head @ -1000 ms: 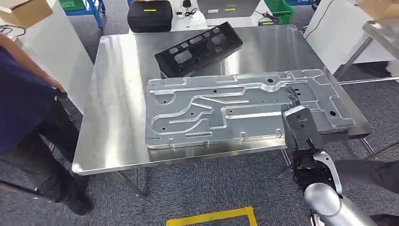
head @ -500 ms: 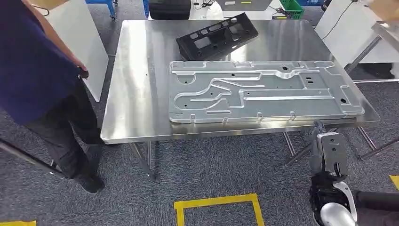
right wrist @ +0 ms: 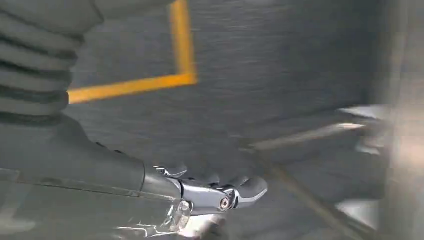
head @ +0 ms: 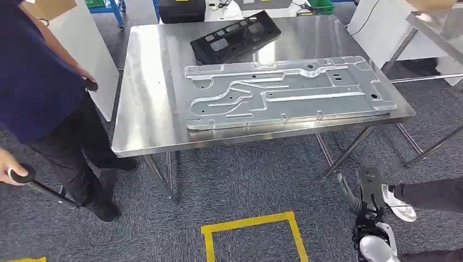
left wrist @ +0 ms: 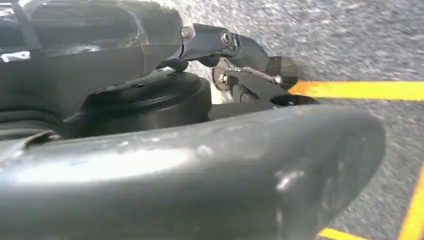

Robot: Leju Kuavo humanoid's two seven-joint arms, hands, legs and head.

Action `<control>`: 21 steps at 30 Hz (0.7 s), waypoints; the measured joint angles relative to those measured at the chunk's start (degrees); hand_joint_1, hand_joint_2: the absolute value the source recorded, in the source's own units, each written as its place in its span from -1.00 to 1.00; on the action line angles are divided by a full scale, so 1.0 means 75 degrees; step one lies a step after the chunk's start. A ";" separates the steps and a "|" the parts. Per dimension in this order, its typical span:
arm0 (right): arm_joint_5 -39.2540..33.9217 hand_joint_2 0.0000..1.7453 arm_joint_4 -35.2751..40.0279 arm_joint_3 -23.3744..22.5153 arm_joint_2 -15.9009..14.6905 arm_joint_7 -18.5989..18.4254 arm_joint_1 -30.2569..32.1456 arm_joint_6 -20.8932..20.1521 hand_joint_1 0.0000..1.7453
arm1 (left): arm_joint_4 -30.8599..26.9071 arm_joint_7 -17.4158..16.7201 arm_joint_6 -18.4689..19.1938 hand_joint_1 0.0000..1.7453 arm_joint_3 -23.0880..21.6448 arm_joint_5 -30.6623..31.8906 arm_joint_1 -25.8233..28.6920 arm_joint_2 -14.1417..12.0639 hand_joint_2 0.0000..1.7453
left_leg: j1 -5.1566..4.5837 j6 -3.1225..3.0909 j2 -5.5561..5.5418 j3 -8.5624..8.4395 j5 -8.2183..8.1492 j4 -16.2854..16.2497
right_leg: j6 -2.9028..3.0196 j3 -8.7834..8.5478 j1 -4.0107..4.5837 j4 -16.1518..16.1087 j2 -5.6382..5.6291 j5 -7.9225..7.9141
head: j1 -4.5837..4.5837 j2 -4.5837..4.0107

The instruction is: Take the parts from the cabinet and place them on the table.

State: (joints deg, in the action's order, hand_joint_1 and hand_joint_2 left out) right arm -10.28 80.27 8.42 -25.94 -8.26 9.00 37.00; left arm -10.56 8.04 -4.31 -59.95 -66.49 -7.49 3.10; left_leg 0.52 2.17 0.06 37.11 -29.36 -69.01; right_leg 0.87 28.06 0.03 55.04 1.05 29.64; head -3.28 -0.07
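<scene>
Now the large silver metal panel [head: 284, 91] lies flat on the steel table [head: 147, 109], along its near edge, reaching almost to the table's right corner. Just behind it, toward the far side, a black plastic part [head: 235, 37] rests on the tabletop, tilted up on one edge and touching or nearly touching the panel's back rim. The right hand [head: 364, 188] hangs low over the grey carpet, well clear of the table and below its near right corner; its fingers [right wrist: 235, 192] are apart and it holds nothing. The left hand [left wrist: 235, 55] appears in its wrist view above the carpet and yellow floor tape [head: 251, 229]; the view is too close and crowded to tell whether the fingers are spread or curled. A person in dark blue [head: 38, 76] stands at the table's left side, a hand [head: 11, 166] gripping a dark handle
</scene>
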 joint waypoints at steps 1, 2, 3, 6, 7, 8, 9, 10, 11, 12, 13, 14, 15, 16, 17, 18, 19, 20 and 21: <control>-0.0165 1.00 -0.0570 0.0058 0.0093 0.0206 -0.0076 -0.0064 -1.00 | 0.0003 -0.0032 0.0000 -1.00 -0.0006 0.0012 0.0008 -0.0017 -1.00 | 0.0059 0.0071 0.0040 -0.0459 0.0130 0.0688 | -0.0065 0.0092 -0.0055 0.0115 -0.0006 0.0024 | 0.0017 0.0003; -0.0229 1.00 -0.0978 0.0093 0.0142 0.0371 -0.0139 -0.0087 -1.00 | 0.0000 -0.0032 0.0000 -1.00 -0.0006 0.0012 0.0013 -0.0017 -1.00 | 0.0026 0.0140 0.0067 -0.0662 -0.0147 0.1034 | -0.0146 0.0204 -0.0055 0.0224 -0.0015 0.0052 | 0.0068 0.0003; -0.0265 1.00 -0.1294 0.0134 0.0183 0.0454 -0.0152 -0.0095 -1.00 | -0.0003 -0.0029 0.0003 -1.00 -0.0006 0.0017 0.0014 -0.0012 -1.00 | -0.0003 0.0007 0.0037 -0.0667 -0.0066 0.1076 | -0.0209 0.0322 -0.0049 0.0373 -0.0007 0.0095 | 0.0129 0.0000; -0.0306 1.00 -0.1912 0.0221 0.0265 0.0521 -0.0252 -0.0107 -1.00 | -0.0003 -0.0029 0.0003 -1.00 -0.0009 0.0023 0.0027 -0.0003 -1.00 | -0.0009 -0.0257 0.0007 -0.0570 -0.0168 0.1091 | -0.0255 0.0366 -0.0056 0.0465 -0.0011 0.0090 | 0.0035 0.0000; -0.0314 1.00 -0.2100 0.0248 0.0277 0.0521 -0.0299 -0.0107 -1.00 | -0.0003 -0.0029 0.0003 -1.00 -0.0009 0.0023 0.0024 0.0006 -1.00 | 0.0026 -0.0314 0.0009 -0.0565 -0.0141 0.1111 | -0.0303 0.0381 -0.0071 0.0486 -0.0013 0.0127 | 0.0035 0.0000; -0.0323 1.00 -0.2265 0.0285 0.0288 0.0518 -0.0317 -0.0105 -1.00 | -0.0003 -0.0029 0.0003 -1.00 -0.0009 0.0023 0.0019 0.0009 -1.00 | 0.0024 -0.0349 0.0001 -0.0556 -0.0119 0.1112 | -0.0358 0.0441 -0.0078 0.0681 -0.0039 0.0313 | -0.0008 0.0000; -0.0332 1.00 -0.2394 0.0309 0.0291 0.0515 -0.0342 -0.0105 -1.00 | -0.0003 -0.0029 0.0003 -1.00 -0.0009 0.0023 0.0020 0.0009 -1.00 | 0.0024 -0.0381 0.0000 -0.0535 -0.0101 0.1112 | -0.0398 0.0638 -0.0085 0.1119 -0.0048 0.0604 | -0.0070 0.0000; -0.0352 1.00 -0.2540 0.0332 0.0309 0.0439 -0.0366 -0.0128 -1.00 | -0.0003 -0.0029 0.0003 -1.00 -0.0009 0.0026 0.0021 0.0006 -1.00 | 0.0015 -0.0404 -0.0004 -0.0508 -0.0089 0.1111 | -0.0423 0.0875 -0.0087 0.1657 -0.0053 0.0881 | -0.0117 0.0003; -0.0425 1.00 -0.2693 0.0361 0.0335 0.0277 -0.0395 -0.0241 -1.00 | -0.0003 -0.0029 0.0003 -1.00 -0.0012 0.0044 0.0021 0.0006 -1.00 | 0.0007 -0.0424 -0.0007 -0.0482 -0.0076 0.1111 | -0.0434 0.1107 -0.0089 0.2159 -0.0053 0.1093 | -0.0163 0.0000; -0.0504 1.00 -0.2896 0.0423 0.0385 0.0145 -0.0428 -0.0382 -1.00 | -0.0003 -0.0029 0.0003 -1.00 -0.0020 0.0055 0.0022 0.0006 -1.00 | -0.0005 -0.0438 -0.0014 -0.0459 -0.0065 0.1111 | -0.0431 0.1260 -0.0088 0.2499 -0.0056 0.1178 | -0.0213 0.0000; -0.0718 1.00 -0.3168 0.0507 0.0451 0.0243 -0.0446 -0.0579 -1.00 | -0.0003 -0.0029 0.0006 -1.00 -0.0023 0.0087 0.0022 0.0006 -1.00 | -0.0015 -0.0445 -0.0029 -0.0446 -0.0055 0.1110 | -0.0408 0.1255 -0.0085 0.2512 -0.0060 0.1086 | -0.0262 0.0000; -0.1006 1.00 -0.3482 0.0580 0.0545 0.0499 -0.0493 -0.0849 -1.00 | -0.0003 -0.0029 0.0009 -1.00 -0.0023 0.0108 0.0021 0.0009 -1.00 | -0.0026 -0.0448 -0.0043 -0.0437 -0.0047 0.1110 | -0.0360 0.1127 -0.0075 0.2239 -0.0068 0.0835 | -0.0300 0.0000; -0.1316 1.00 -0.3878 0.0629 0.0678 0.0791 -0.0597 -0.1147 -1.00 | -0.0003 -0.0015 0.0012 -1.00 -0.0026 0.0128 0.0021 0.0009 -1.00 | -0.0036 -0.0445 -0.0050 -0.0438 -0.0040 0.1111 | -0.0297 0.0893 -0.0061 0.1739 -0.0075 0.0510 | -0.0332 0.0000; -0.1557 1.00 -0.4333 0.0682 0.0819 0.0994 -0.0746 -0.1382 -1.00 | -0.0006 -0.0006 0.0012 -1.00 -0.0026 0.0143 0.0014 0.0015 -1.00 | -0.0043 -0.0437 -0.0051 -0.0443 -0.0032 0.1111 | -0.0217 0.0580 -0.0045 0.1079 -0.0080 0.0163 | -0.0341 0.0000; -0.1693 -1.00 -0.4776 0.0729 0.0950 0.1119 -0.0880 -0.1498 -1.00 | -0.0006 0.0000 0.0009 -1.00 -0.0026 0.0151 0.0007 0.0029 -1.00 | -0.0046 -0.0423 -0.0049 -0.0439 -0.0016 0.1122 | -0.0160 0.0366 -0.0020 0.0586 -0.0090 0.0084 | -0.0344 0.0000; -0.1829 -1.00 -0.5236 0.0775 0.1074 0.1142 -0.0992 -0.1625 -1.00 | -0.0006 0.0000 0.0003 -1.00 -0.0029 0.0163 -0.0002 0.0044 -1.00 | -0.0085 -0.0382 -0.0063 -0.0407 0.0007 0.1114 | -0.0114 0.0322 0.0012 0.0454 -0.0091 0.0147 | -0.0292 0.0000; -0.1882 -1.00 -0.5595 0.0816 0.1194 0.1151 -0.1092 -0.1716 -1.00 | -0.0006 0.0003 -0.0003 -1.00 -0.0029 0.0169 -0.0001 0.0035 -1.00 | -0.0057 -0.0335 -0.0077 -0.0376 0.0039 0.1124 | -0.0128 0.0342 0.0026 0.0438 -0.0087 0.0132 | -0.0288 0.0000; -0.1943 -1.00 -0.5936 0.0848 0.1296 0.1134 -0.1161 -0.1771 -1.00 | -0.0006 0.0014 -0.0003 -1.00 -0.0032 0.0175 0.0004 0.0032 -1.00 | -0.0029 -0.0299 -0.0073 -0.0373 0.0061 0.1134 | -0.0133 0.0353 0.0051 0.0437 -0.0087 0.0128 | -0.0300 0.0000; -0.1966 -1.00 -0.6303 0.0888 0.1410 0.1067 -0.1262 -0.1827 -1.00 | -0.0006 0.0015 -0.0003 -1.00 -0.0032 0.0181 0.0002 0.0029 -1.00 | -0.0010 -0.0256 -0.0043 -0.0400 0.0087 0.1181 | -0.0109 0.0357 0.0074 0.0415 -0.0099 0.0112 | -0.0315 0.0000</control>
State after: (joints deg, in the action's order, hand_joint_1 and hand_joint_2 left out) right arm -25.02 32.99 15.08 -15.37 -0.26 -0.46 23.30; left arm -10.60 8.15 -4.33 -60.19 -65.13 -7.48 3.32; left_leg 0.45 0.25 -0.26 34.11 -28.70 -60.15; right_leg 0.05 30.74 0.58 58.16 0.31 30.48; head -5.64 -0.06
